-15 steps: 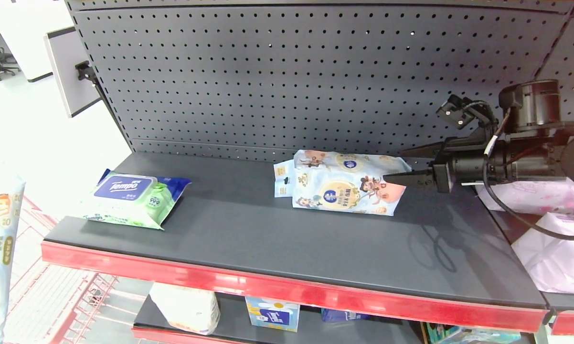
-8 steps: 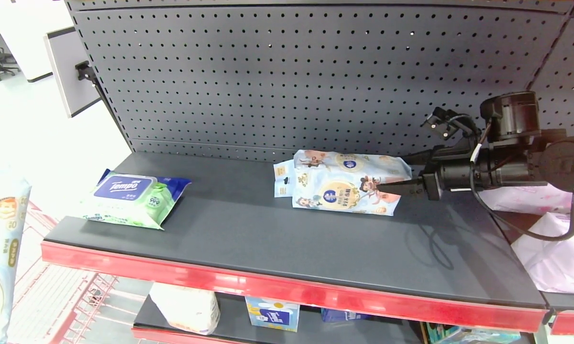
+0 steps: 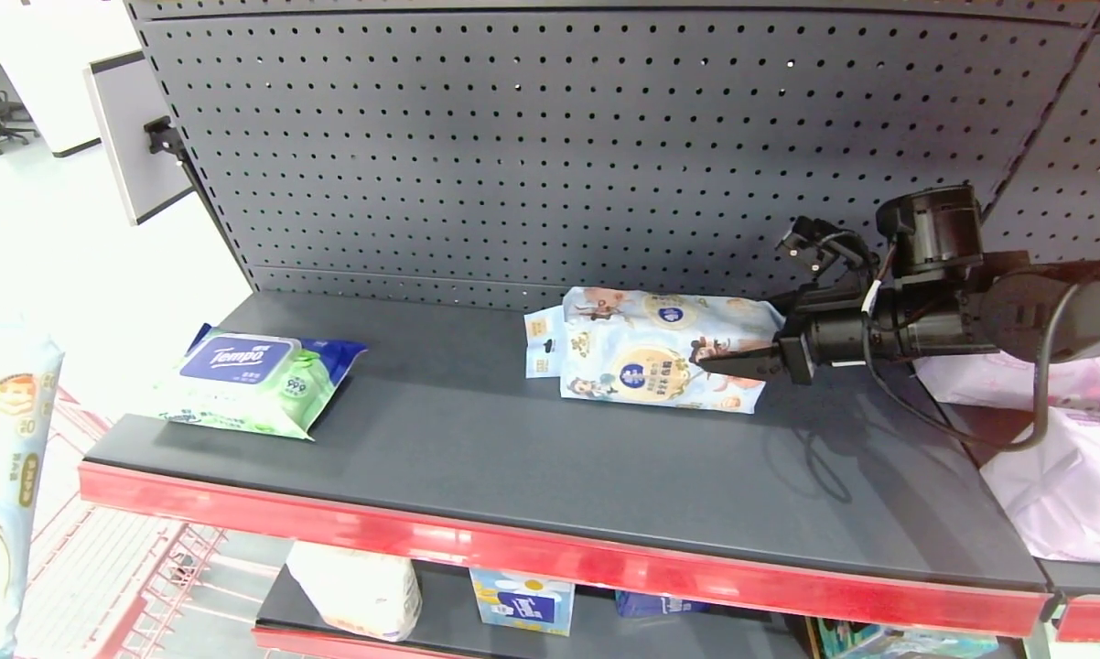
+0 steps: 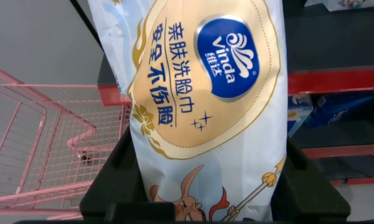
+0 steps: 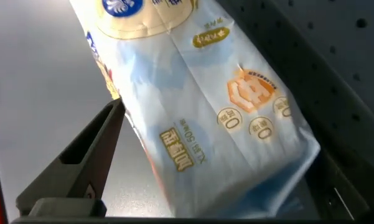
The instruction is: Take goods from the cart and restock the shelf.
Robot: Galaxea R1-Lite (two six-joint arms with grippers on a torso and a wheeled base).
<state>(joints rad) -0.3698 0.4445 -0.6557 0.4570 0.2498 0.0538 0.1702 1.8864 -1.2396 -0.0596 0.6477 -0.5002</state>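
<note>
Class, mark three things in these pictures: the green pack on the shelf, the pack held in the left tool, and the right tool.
Green pack (image 3: pixel 255 384), head view, middle of its top face.
Held pack (image 4: pixel 199 93), left wrist view, its gold label.
Right tool (image 3: pixel 724 359), head view, between its fingertips.

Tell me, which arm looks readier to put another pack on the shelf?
Left, probably. The left gripper is shut on a fresh pack, held beside the shelf at its left end. The right gripper is at the shelved pack.
</note>
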